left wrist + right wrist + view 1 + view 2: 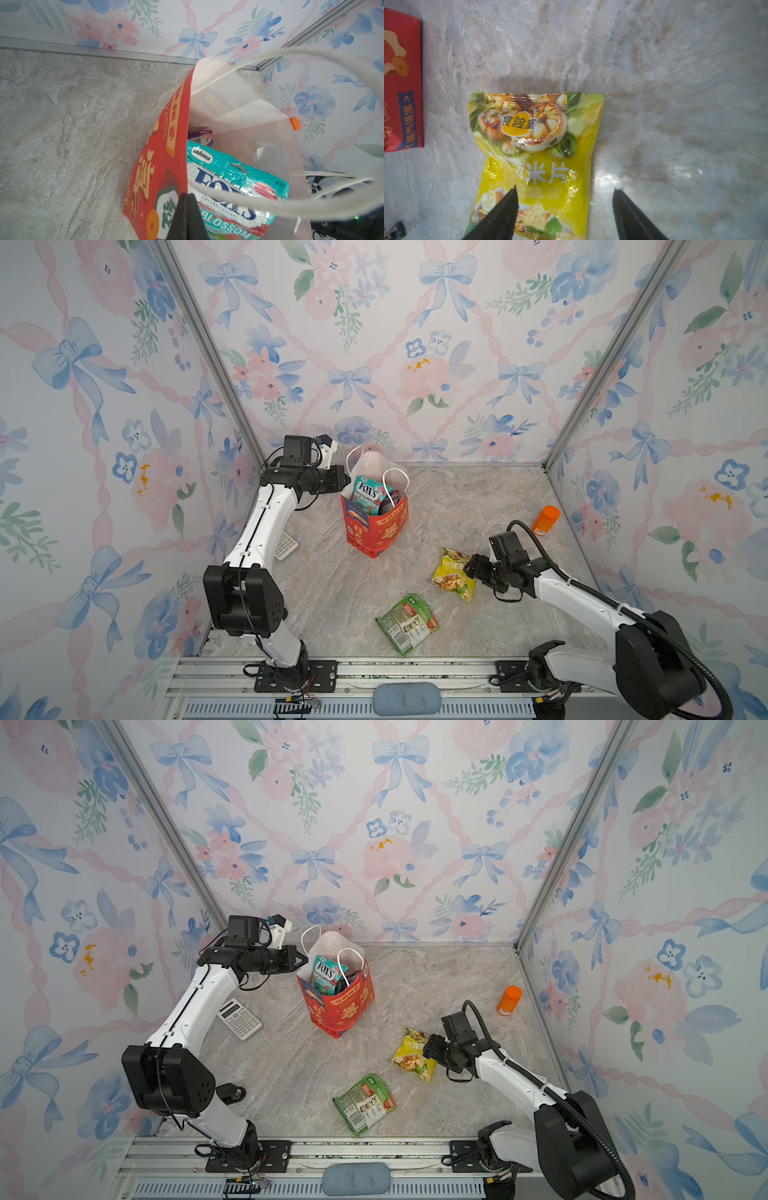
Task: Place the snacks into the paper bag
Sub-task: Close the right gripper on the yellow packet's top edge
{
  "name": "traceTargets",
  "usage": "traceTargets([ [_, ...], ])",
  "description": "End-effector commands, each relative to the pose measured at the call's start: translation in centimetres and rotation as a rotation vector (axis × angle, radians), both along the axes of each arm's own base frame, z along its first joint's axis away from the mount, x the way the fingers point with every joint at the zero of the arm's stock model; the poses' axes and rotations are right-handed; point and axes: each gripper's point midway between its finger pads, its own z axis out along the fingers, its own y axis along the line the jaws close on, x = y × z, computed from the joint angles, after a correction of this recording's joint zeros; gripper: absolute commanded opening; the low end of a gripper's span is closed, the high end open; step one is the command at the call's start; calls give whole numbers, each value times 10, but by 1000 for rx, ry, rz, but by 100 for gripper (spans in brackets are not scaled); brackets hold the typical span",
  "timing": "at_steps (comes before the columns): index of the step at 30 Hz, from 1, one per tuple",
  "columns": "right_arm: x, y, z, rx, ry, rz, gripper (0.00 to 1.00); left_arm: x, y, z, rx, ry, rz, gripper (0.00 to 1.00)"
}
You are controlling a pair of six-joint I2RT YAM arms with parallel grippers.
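A marbled tabletop (332, 593) seen from above; near its front edge, about midway, a green packet (408, 623) lies flat; farther in, toward the right edge, a yellow packet (453, 574) lies flat, and the right gripper (564, 190) sits low over it with jaws apart, one finger over the packet, the other over bare tabletop beside it; a white calculator (240, 1018) lies near the left edge; an orange bottle (546, 520) stands by the right edge; toward the back edge a red paper bag (376, 531) stands upright, with a teal FOX'S packet (368, 491) and a purple packet (200, 137) inside; the left gripper (188, 199) is pinched closed on the bag's rim.
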Motion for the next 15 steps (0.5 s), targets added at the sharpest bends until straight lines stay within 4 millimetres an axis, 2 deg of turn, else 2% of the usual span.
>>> traceTargets([
  [1,5,12,2,88,-20,4,73,-10,2,-7,8,30,-11,0],
  [7,4,17,-16,128,19,-14,73,-10,2,-5,9,24,-10,0],
  [15,3,18,-26,133,26,-26,71,-11,2,-4,9,22,-12,0],
])
